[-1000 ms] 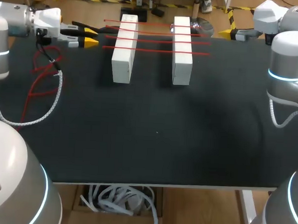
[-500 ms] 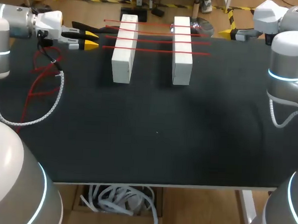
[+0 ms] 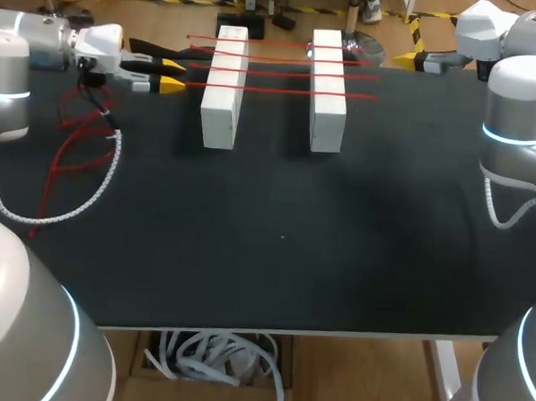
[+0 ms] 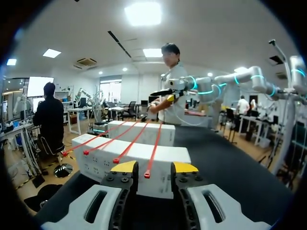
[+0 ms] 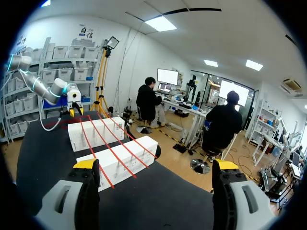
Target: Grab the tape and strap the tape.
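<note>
Several thin red tape straps (image 3: 274, 90) lie stretched across two white blocks (image 3: 223, 90) (image 3: 328, 91) at the back of the black table. My left gripper (image 3: 171, 75) hovers just left of the strap ends, level with the two nearest straps. In the left wrist view its fingers (image 4: 124, 167) stand apart, and the end tab of one strap (image 4: 147, 174) sits between them without being pinched; the left gripper (image 4: 154, 167) is partly open. My right gripper (image 3: 410, 57) hangs at the back right, beyond the table's corner, wide open (image 5: 156, 165) and empty, looking toward the blocks (image 5: 117, 160).
Red strands lie loose, and a white coiled hose (image 3: 81, 164) trails from my left arm, over the table's left side. A shiny object (image 3: 364, 48) lies at the back edge behind the right block. A dark tool-like shape (image 3: 150, 47) lies near the left gripper.
My left gripper has moved right, closer to the strap ends, and its fingers have spread slightly. The right arm has not moved.
</note>
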`<action>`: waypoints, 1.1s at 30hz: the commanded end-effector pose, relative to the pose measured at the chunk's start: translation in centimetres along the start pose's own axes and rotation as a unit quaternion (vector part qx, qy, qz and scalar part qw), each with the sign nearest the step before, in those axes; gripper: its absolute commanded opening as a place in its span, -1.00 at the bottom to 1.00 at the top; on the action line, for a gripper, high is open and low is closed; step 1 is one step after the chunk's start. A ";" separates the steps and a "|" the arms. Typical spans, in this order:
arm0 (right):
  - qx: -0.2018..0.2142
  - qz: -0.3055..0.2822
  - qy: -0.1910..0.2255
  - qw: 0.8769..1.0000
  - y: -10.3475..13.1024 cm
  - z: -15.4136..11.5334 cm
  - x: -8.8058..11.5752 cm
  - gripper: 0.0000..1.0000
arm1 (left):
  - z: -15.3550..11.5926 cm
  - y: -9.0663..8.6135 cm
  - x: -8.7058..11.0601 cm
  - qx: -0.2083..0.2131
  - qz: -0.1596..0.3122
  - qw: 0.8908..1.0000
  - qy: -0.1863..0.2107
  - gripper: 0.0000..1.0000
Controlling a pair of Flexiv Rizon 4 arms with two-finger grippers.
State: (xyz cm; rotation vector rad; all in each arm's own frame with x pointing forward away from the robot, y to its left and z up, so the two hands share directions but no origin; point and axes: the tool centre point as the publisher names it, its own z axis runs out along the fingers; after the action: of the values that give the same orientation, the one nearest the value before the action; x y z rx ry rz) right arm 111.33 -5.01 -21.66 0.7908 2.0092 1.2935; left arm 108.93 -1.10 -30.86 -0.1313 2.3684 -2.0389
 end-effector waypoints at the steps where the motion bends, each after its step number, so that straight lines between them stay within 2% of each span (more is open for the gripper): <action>1: 0.001 0.000 0.000 1.000 0.0 0.0 0.0 1.00 | 0.6 1.0 -1.0 0.009 -0.007 0.999 0.038 -0.41; 8: 0.001 0.000 0.000 1.000 0.0 0.0 0.0 1.00 | 1.2 1.4 -1.1 0.014 -0.011 0.999 0.051 -0.42; 16: 0.001 0.000 0.000 1.000 0.0 0.0 0.0 1.00 | 0.9 1.9 -1.1 0.017 -0.016 0.999 0.049 -0.40; 33: 0.001 0.000 0.000 1.000 0.0 0.0 0.0 1.00 | 0.7 1.8 -1.2 0.026 -0.015 0.999 0.041 -0.51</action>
State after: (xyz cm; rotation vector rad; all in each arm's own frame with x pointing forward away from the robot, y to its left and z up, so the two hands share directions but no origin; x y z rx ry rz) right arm 111.33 -5.01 -21.66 0.7908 2.0092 1.2935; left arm 109.75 -1.60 -32.63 -0.0943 2.3703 -2.1484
